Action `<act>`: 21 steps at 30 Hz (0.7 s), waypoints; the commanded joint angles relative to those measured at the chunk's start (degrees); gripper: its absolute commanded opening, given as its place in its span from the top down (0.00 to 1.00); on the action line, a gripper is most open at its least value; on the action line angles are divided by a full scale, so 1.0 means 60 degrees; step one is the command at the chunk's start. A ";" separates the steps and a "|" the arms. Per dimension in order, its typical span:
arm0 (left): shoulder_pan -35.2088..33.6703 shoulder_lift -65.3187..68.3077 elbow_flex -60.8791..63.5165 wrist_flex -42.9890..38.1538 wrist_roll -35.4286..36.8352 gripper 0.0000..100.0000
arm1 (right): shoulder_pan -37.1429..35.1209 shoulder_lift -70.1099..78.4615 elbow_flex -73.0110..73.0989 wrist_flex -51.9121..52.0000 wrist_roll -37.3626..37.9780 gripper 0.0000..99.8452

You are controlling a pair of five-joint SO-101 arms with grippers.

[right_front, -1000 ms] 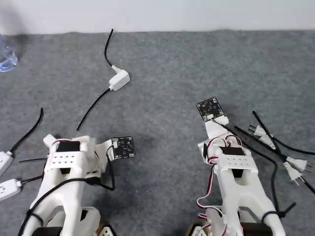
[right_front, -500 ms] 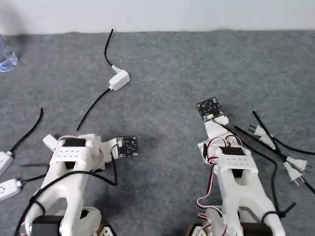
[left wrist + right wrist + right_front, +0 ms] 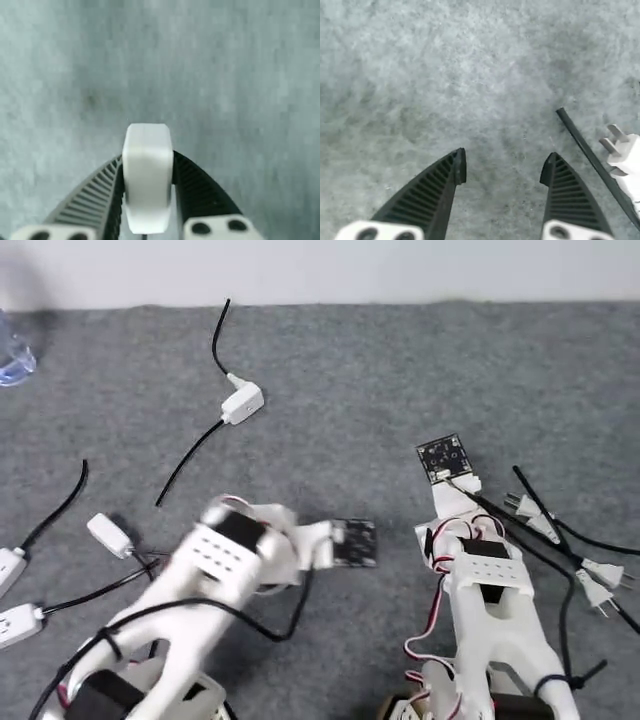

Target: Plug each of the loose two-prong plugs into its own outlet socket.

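**Stage of task:** early, by judgement. One plug seated in a socket on the grey worktop [image 3: 350, 390].
- At 3 to 4 o'clock in the high view, lying loose on black leads: plug A [image 3: 528, 510], plug B [image 3: 603, 571], plug C [image 3: 598, 594].
- At 11 o'clock, well apart from the rest: socket D [image 3: 243, 402], with a plug already in it.
- At 8 to 9 o'clock, near the edge: piece E [image 3: 108, 533], piece F [image 3: 8, 567], piece G [image 3: 18, 624]. White, corded, sockets by appearance.
- Left to do: every other pairing.

**Grippers:**
- In the left gripper [image 3: 147, 159]: a white connector [image 3: 147, 192], clenched between both jaws, rounded end pointing away from the wrist, above bare worktop. Plug or socket: impossible to tell.
- For the right gripper [image 3: 506, 161]: released, jaws partly open, nothing between them, poised over the worktop.

**Views compared:**
- From the high view: the whole layout, with the left arm lying from 7 o'clock toward the centre and the right arm at 5 o'clock, near the plugs.
- Plain in the left wrist view, hard to read from above: the grasp itself.
- Plain in the right wrist view: the spread jaws, plus the two prongs of a plug, probably plug A, and a black lead [image 3: 585, 143] just beside the gripper.
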 commanded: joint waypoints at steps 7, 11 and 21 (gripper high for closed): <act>0.1568 0.0044 0.0696 -0.3004 0.3179 0.98 | 0.0125 -0.0271 -0.0117 -0.0227 0.0029 0.77; 0.1641 0.0821 0.0725 -0.3033 0.2725 0.91 | 0.0125 -0.0271 -0.0117 -0.0227 0.0044 0.77; 0.1597 0.2286 -0.0549 -0.1495 0.1919 0.74 | 0.0081 -0.0212 -0.0117 -0.0227 0.0073 0.77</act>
